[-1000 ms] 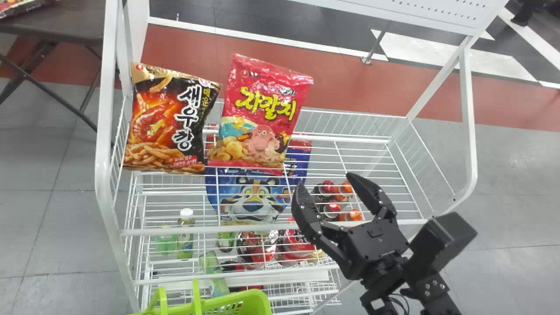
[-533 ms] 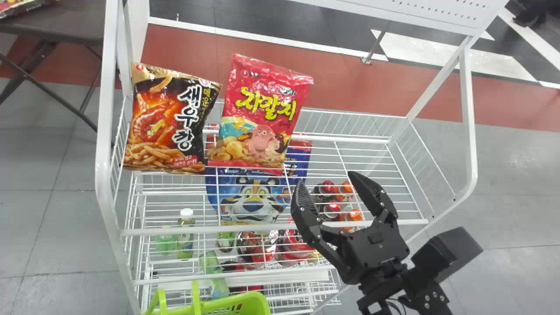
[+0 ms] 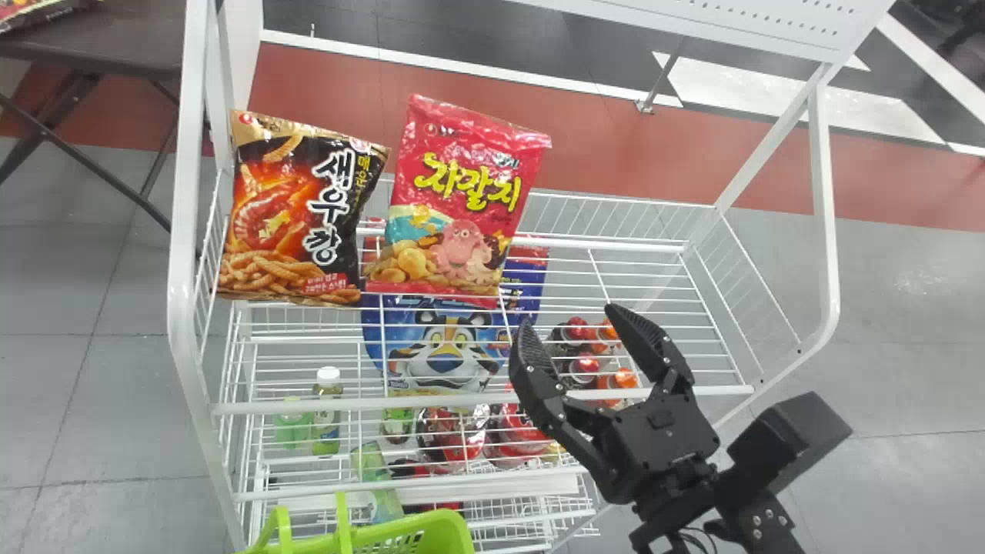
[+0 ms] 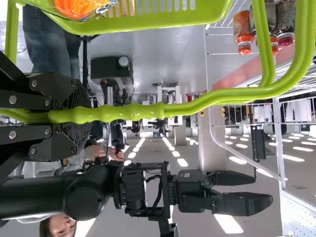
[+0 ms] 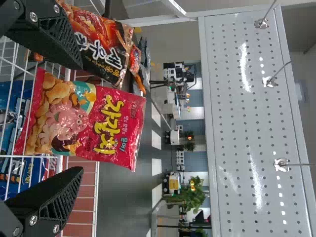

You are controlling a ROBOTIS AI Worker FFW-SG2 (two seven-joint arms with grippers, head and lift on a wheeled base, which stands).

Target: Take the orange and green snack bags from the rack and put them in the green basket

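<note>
So the rack is a white wire-frame unit (image 3: 825,192) with several tiers. Up on the top shelf there's a glossy black-and-orange snack bag (image 3: 296,211) beside a shiny red snack bag (image 3: 462,208). Under those wires I can spot a blue bag with a cartoon tiger (image 3: 442,346), some red- and orange-capped bottles (image 3: 585,363) and a white-capped bottle (image 3: 327,412).

The right hand (image 3: 577,319) is wide open and empty over the front right part of the rack. The left hand (image 4: 85,118) is closed on the lime-green plastic handle (image 4: 192,106) of the bright green slotted basket (image 3: 454,529), near the rack's front. There's a shiny orange bag (image 4: 81,7) in the basket, so that's one of the task's things sorted.

Floor's grey (image 3: 885,338) with a brick-red band (image 3: 331,100) behind the rack. Off to the left there's a dark tabletop (image 3: 115,42) on folding legs, carrying a red packet (image 3: 35,13). A pale perforated panel (image 5: 252,123) rises at the rack's back, and farther off there's a leafy green plant (image 5: 191,195), plus rows of ceiling lights (image 4: 229,223).
</note>
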